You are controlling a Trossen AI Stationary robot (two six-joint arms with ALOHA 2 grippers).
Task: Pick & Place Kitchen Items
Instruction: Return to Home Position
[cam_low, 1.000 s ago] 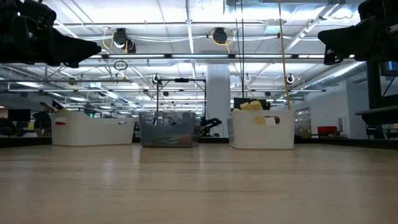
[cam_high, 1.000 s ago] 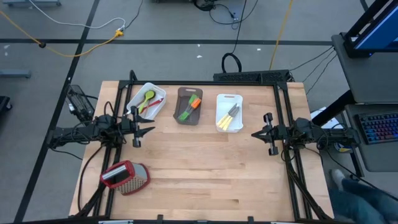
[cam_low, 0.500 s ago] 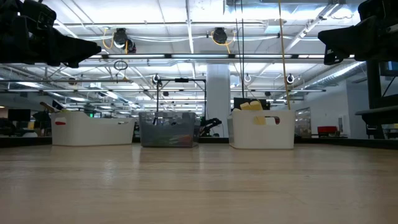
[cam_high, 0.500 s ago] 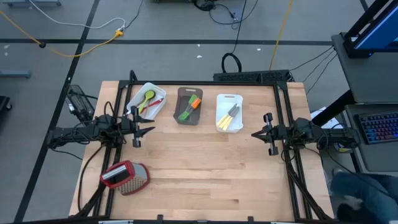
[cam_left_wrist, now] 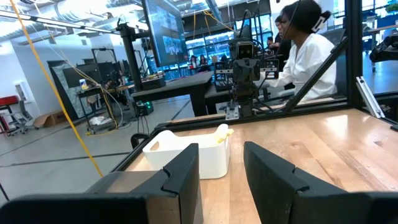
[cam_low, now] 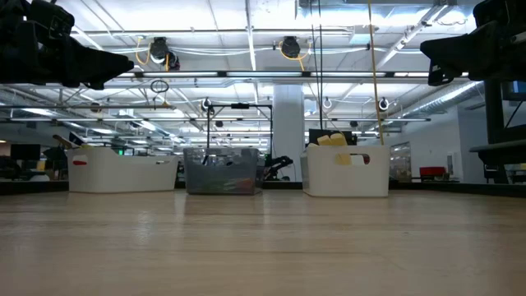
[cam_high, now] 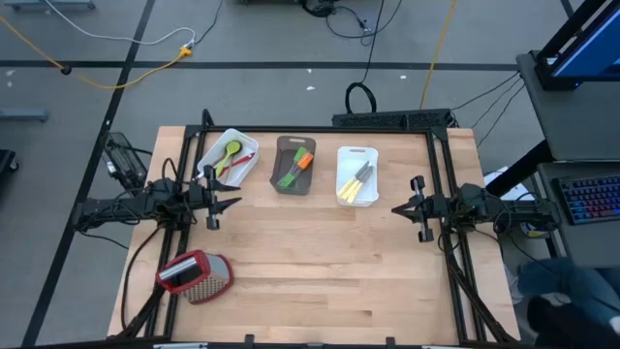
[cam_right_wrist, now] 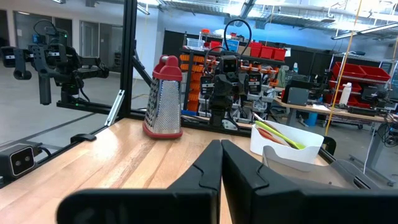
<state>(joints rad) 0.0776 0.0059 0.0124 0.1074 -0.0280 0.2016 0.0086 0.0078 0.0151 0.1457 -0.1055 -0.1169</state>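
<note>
Seen from above, both arms lie stretched inward along the middle band of the frame, clear of everything on the table (cam_high: 320, 291). The left gripper (cam_high: 223, 203) sits at centre left, just below the tilted left white tub (cam_high: 250, 147). Its wrist view shows its two fingers (cam_left_wrist: 183, 177) parted with nothing between them. The right gripper (cam_high: 401, 208) is at centre right, near the lower right corner of the right white tub (cam_high: 356, 150), and its own camera shows its fingers (cam_right_wrist: 208, 171) pressed together on nothing. The smaller kitchen items all rest in the three tubs lined across the upper middle. A green spoon (cam_high: 232, 151) and a red utensil (cam_high: 244, 158) are in the left white tub. A green spatula (cam_high: 288, 178) and an orange spatula (cam_high: 303, 161) are in the dark tub (cam_high: 291, 145). The right white tub holds what look like yellow-handled knives (cam_high: 363, 174), though they are too small to be sure. The red-topped grater (cam_high: 208, 276) stands at lower left.
</note>
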